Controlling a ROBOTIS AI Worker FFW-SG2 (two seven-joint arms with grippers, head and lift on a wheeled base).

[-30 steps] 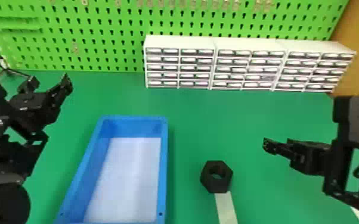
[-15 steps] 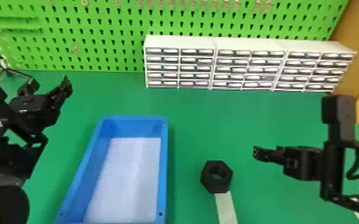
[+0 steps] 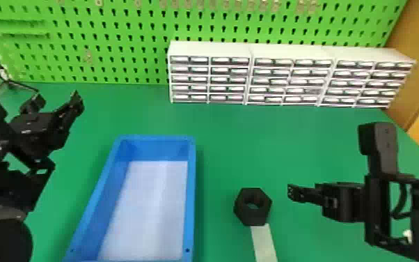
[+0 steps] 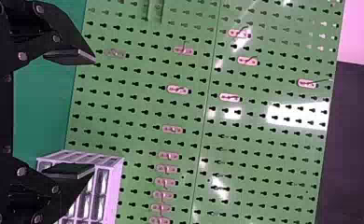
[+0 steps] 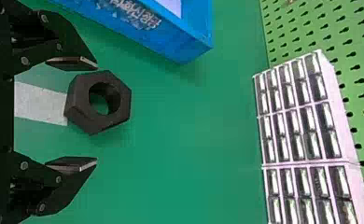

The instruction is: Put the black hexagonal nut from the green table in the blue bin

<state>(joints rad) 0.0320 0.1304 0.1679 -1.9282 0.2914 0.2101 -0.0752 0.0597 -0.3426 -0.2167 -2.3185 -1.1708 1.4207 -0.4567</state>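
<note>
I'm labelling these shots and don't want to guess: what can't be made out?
- Blue bin: near end, cut off by the head view's bottom edge.
- Drawers: contents, hidden by their fronts, head view.
- Nut: underside, hidden by its own body, right wrist view.
- White strip: far end, hidden by the nut, right wrist view.

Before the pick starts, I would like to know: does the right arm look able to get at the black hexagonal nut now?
Probably yes. The right gripper is open near the black hexagonal nut, with nothing visible between them, and the blue bin stands off to the nut's left.
</note>
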